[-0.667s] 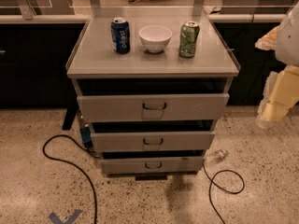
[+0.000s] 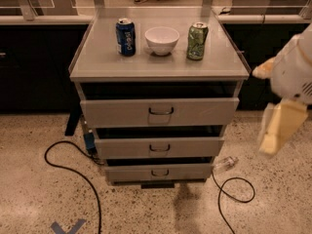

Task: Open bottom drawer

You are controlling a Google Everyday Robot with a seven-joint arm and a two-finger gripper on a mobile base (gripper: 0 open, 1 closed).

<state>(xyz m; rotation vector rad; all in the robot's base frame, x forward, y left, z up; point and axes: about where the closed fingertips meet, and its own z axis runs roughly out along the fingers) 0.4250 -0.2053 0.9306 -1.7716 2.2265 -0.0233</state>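
- Grey metal bottom drawer [image 2: 129,173], the shallowest of three fronts, sits lowest beneath the front edge of the pale tabletop [image 2: 97,62], close to the floor.
- Cream two-finger gripper [image 2: 279,128] hangs out past the tabletop's front right corner, well apart from that drawer; its jaws are wide apart.
- Best approach, I judge: drop low, face the front squarely, take the small dark wire loop handle [image 2: 160,172] at its centre, then pull straight and level.
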